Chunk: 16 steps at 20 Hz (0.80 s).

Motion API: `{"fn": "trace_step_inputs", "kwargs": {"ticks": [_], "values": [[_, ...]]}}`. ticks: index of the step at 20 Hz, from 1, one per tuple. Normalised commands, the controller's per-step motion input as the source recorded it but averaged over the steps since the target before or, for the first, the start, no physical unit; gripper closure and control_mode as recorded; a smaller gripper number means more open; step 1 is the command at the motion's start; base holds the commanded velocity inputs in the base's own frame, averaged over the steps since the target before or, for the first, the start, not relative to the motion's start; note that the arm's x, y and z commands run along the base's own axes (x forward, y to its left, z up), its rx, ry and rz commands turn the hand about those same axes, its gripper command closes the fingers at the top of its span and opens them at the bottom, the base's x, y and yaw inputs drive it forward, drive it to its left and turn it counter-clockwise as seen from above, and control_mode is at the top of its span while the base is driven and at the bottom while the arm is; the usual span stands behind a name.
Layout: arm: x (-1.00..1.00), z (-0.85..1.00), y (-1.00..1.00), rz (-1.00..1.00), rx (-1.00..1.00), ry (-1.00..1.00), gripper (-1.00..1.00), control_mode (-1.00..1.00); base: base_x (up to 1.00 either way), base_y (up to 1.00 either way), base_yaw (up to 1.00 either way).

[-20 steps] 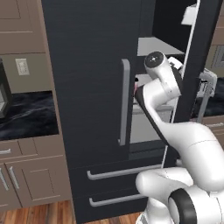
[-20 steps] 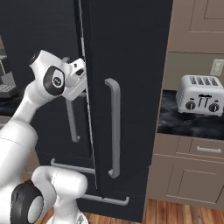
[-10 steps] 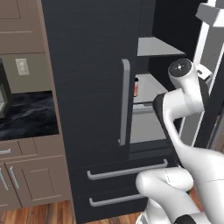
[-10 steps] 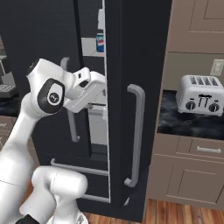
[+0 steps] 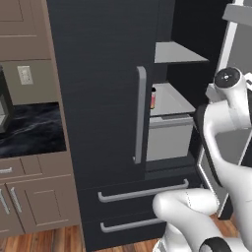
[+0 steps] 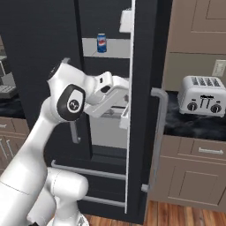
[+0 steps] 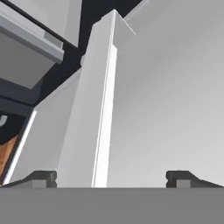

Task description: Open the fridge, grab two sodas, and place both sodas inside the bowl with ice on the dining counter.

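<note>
The gripper (image 7: 111,177) is seen pressed close to the pale inner face of the right fridge door (image 6: 145,110), its two dark fingertips (image 7: 41,178) held wide apart with nothing between them. That door is now swung far out from the fridge (image 5: 98,98), where half a second ago it stood well open but less wide and a second ago it was partly open; the left door is kept shut, its long grey handle (image 5: 140,115) untouched. With the door swung wide, the grey shelves (image 5: 177,53) are laid bare. In the right base view the blue can (image 6: 102,43) is shown upright on an upper shelf, well behind the arm; in the left base view the pink-labelled bottle (image 5: 153,98) is glimpsed on a lower shelf, just past the shut door's edge. The opening step is judged nearly done, and a reach for the first soda is expected to follow. On the wall counter beyond, a toaster (image 6: 202,97) is seen.
</note>
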Motion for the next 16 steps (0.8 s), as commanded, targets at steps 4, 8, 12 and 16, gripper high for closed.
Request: {"fn": "trace_step_inputs", "kwargs": {"ticks": [4,8,12,16], "values": [[0.12,0.06,-0.66,-0.02,0.00,0.04,-1.00,-1.00,0.00,0.00,0.00],[0.05,0.05,-0.35,-0.04,0.00,0.01,-1.00,-1.00,0.00,0.00,0.00],[0.02,0.08,0.03,-0.02,0.00,0.00,-1.00,-1.00,0.00,0.00,0.00],[0.54,0.11,0.01,-0.01,0.00,0.01,-1.00,-1.00,0.00,0.00,0.00]]}}
